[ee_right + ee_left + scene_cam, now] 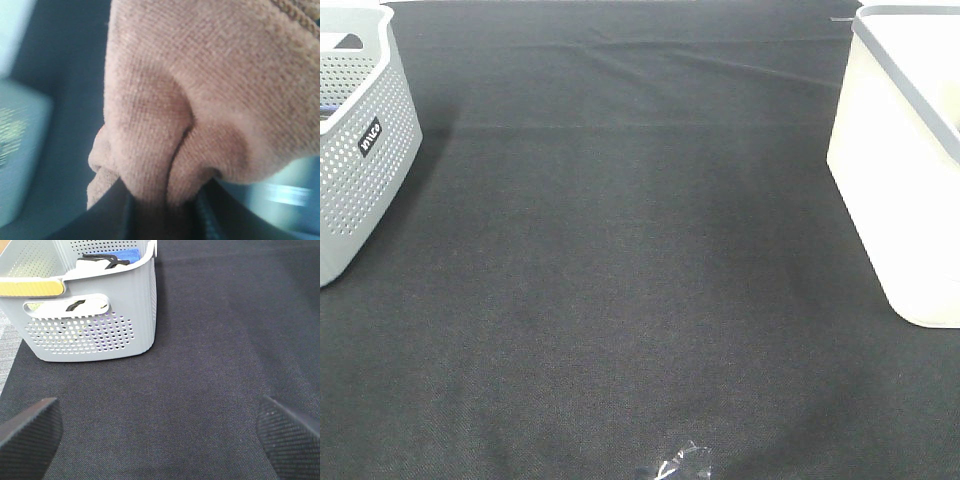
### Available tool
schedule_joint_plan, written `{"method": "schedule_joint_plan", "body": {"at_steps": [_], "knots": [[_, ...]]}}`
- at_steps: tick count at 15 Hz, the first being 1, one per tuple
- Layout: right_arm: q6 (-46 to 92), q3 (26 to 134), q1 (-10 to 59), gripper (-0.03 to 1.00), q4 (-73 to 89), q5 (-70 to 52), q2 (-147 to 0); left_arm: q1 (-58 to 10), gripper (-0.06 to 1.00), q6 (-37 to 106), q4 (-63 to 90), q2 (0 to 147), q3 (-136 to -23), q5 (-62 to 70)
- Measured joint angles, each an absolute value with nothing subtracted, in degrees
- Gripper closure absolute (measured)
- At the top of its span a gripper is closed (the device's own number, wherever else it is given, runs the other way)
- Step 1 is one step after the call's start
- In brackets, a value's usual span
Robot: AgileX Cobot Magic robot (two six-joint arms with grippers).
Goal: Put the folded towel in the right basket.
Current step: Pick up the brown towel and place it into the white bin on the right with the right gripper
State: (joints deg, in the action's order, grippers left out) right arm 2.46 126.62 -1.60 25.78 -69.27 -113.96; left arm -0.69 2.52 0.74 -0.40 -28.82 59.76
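Right gripper (160, 202) pinching bunched tan towel (210, 90); towel absent from the counter (620, 280). Left gripper (160, 432) wide, empty, near left basket (100, 335). Likely carry step. Next: bring towel over white right basket (905, 170), then let go.

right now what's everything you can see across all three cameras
towel: one, tan-pink, pinched in the right gripper
grey basket: one, perforated, left side of the cloth
white basket: one, grey rim, right side
blue item: one, inside the grey basket
yellow strip: one, at the grey basket's rim
clear scrap: one, transparent, near front edge
black cloth: one, covers the table
left gripper: one, open, empty
right gripper: one, shut on towel
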Motion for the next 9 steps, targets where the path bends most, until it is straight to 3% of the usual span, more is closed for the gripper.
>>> {"method": "schedule_joint_plan", "body": {"at_steps": [3,9], "knots": [[0.0,122.5,-7.79,0.7,8.19,-69.61,-110.87,-0.69,-0.04,2.52,0.74,-0.4,-28.82,59.76],[-1.6,103.59,-8.19,0.7,-2.81,-62.62,-110.64,-0.69,-0.04,2.52,0.74,-0.4,-28.82,59.76]]}}
